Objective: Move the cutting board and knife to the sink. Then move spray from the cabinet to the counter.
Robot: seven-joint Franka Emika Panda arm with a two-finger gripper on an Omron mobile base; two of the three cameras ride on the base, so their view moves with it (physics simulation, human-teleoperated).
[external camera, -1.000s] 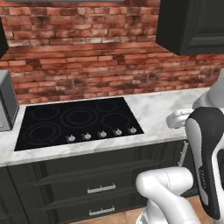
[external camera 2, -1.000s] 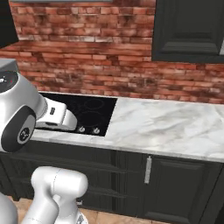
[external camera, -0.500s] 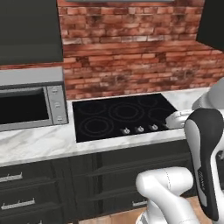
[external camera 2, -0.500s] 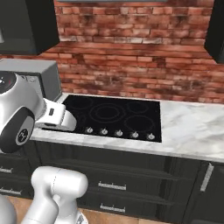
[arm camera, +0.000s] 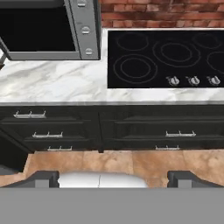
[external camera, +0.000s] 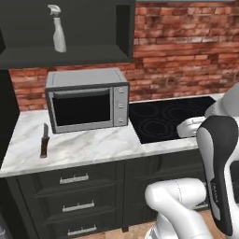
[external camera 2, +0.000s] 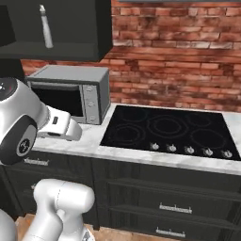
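Spray [external camera: 57, 34] on cabinet [external camera: 93, 53] shelf; knife [external camera: 44, 139] tip indistinct, end effector [arm camera: 113, 177] wide, empty

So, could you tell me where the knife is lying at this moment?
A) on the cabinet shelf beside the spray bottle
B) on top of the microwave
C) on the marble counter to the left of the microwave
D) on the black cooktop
C: in the left base view the knife lies flat on the white marble counter, left of the microwave, while the spray bottle stands alone on the cabinet shelf above.
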